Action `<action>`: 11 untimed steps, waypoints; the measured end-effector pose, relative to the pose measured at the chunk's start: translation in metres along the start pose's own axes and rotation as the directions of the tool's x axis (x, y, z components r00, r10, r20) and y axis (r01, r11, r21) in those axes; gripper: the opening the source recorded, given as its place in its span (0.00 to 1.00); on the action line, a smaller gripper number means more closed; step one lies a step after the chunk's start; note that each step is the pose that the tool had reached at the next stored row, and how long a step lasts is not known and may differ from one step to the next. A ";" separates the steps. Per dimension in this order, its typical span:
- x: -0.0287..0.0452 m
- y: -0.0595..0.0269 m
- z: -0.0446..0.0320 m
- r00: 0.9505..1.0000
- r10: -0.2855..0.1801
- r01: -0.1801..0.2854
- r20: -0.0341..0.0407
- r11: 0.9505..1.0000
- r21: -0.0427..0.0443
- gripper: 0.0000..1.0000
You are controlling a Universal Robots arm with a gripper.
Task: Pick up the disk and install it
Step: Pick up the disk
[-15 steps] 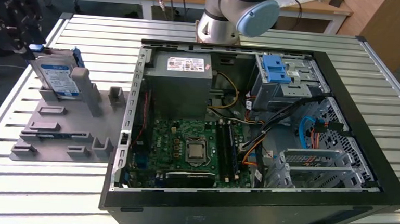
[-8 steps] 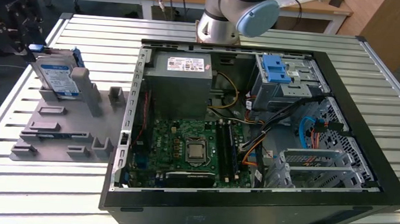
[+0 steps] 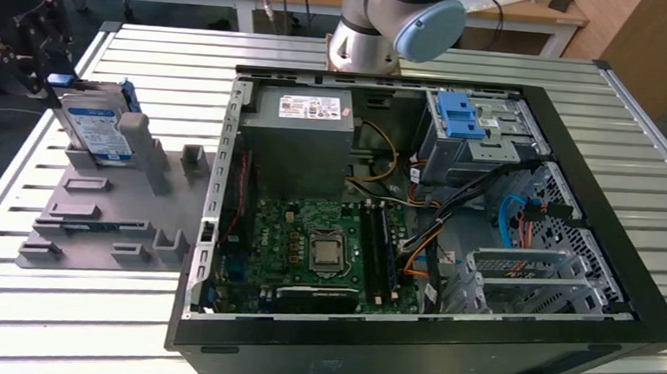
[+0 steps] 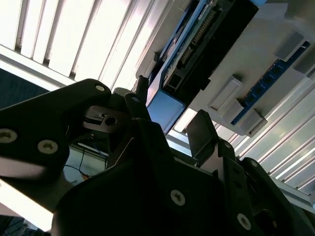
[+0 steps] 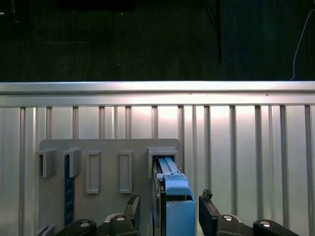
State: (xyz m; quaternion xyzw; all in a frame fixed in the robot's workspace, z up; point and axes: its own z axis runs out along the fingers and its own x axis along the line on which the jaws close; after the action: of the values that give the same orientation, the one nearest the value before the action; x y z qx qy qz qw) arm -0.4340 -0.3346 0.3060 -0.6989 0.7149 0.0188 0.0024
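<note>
Free gaps either side of the upright disk (image 5: pixel 174 196), grey holder post (image 3: pixel 135 138) beside

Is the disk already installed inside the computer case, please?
No, the disk stands upright in the grey holder beside the computer case.

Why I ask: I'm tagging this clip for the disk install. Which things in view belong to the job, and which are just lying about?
Part of the job:
- disk, upright in the grey holder
- gripper, open, fingers either side of the disk
- computer case, lying open
- drive cage inside it

Just there:
- power supply
- motherboard
- slatted table
</note>
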 end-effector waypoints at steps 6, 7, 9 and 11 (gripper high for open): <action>-0.0003 -0.0002 0.0045 1.000 -0.004 0.004 0.001 1.000 0.000 0.59; -0.0006 -0.0001 0.0049 1.000 -0.005 0.005 0.001 1.000 0.000 0.59; -0.0013 -0.0001 0.0056 1.000 -0.007 0.007 0.002 1.000 0.000 0.59; -0.0021 -0.0001 0.0065 1.000 -0.008 0.008 0.003 1.000 0.000 0.59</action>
State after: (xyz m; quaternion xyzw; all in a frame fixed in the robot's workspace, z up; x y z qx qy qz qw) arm -0.4340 -0.3323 0.2996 -0.7018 0.7121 0.0198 0.0033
